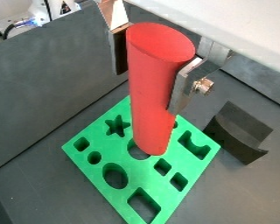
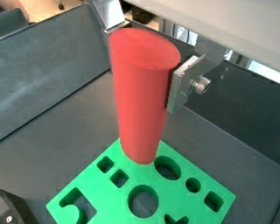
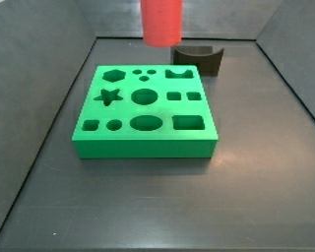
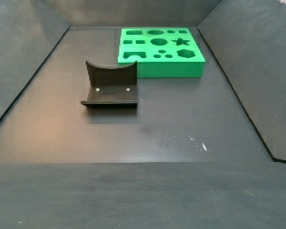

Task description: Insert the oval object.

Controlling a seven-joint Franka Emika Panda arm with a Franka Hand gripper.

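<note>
The oval object, a tall smooth red peg, stands upright between my gripper's silver fingers; the gripper is shut on it. Both wrist views show this, and in a wrist view the peg hangs above the green block without touching it. In a side view only the peg's lower part shows, above the back of the green block, whose top has several shaped holes, among them an oval one. The gripper is out of frame in both side views.
A dark grey notched block stands behind the green block, also seen in a side view and a wrist view. Dark sloping walls close in the floor on both sides.
</note>
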